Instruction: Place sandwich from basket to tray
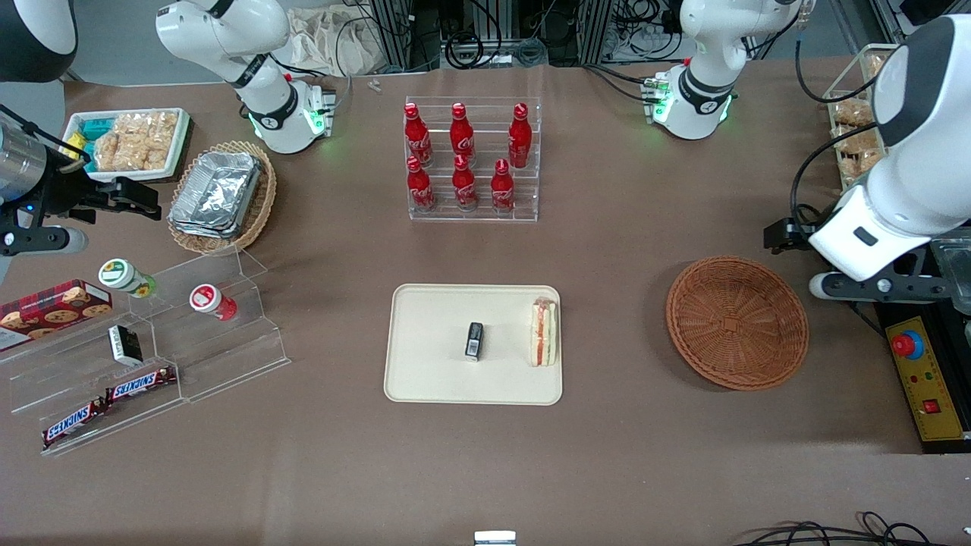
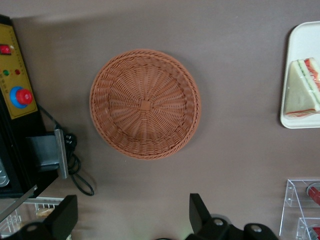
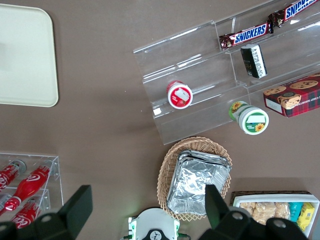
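The sandwich lies on the cream tray, at the tray's edge toward the working arm's end of the table. The round reddish-brown basket sits empty on the table beside the tray. My gripper hangs open above bare table, a little farther from the front camera than the basket, with nothing between its fingers. It touches neither the basket nor the sandwich.
A small black object lies mid-tray. A clear rack of red bottles stands farther back. A yellow control box with cables sits beside the basket. Clear snack shelves and an oval basket of foil trays lie toward the parked arm's end.
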